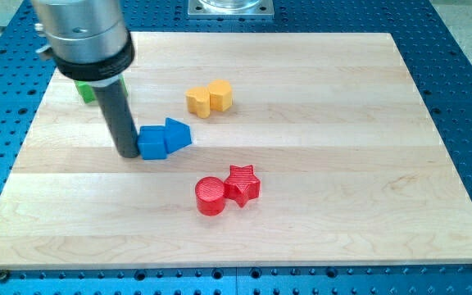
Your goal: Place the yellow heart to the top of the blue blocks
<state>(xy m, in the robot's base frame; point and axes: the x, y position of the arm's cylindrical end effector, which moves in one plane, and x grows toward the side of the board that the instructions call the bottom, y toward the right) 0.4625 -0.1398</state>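
Heart [198,101] sits at about one o'clock from the blue blocks, touching a yellow block [221,95] at its three o'clock. My tip [128,152] rests against the blue cube [152,142], at its nine o'clock; a blue wedge [178,133] adjoins at two. No fingers exist to open or close. Best approach, I judge: circle to the heart's three o'clock, splitting the yellows, then nudge gently toward nine. Heart's pointing and long axis cannot be told.

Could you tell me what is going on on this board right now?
My tip sits against the left side of the two touching blue blocks. The yellow heart lies above and to their right, touching another yellow block. It is not yet right above the blue pair. A red pair and a half-hidden green block are elsewhere.
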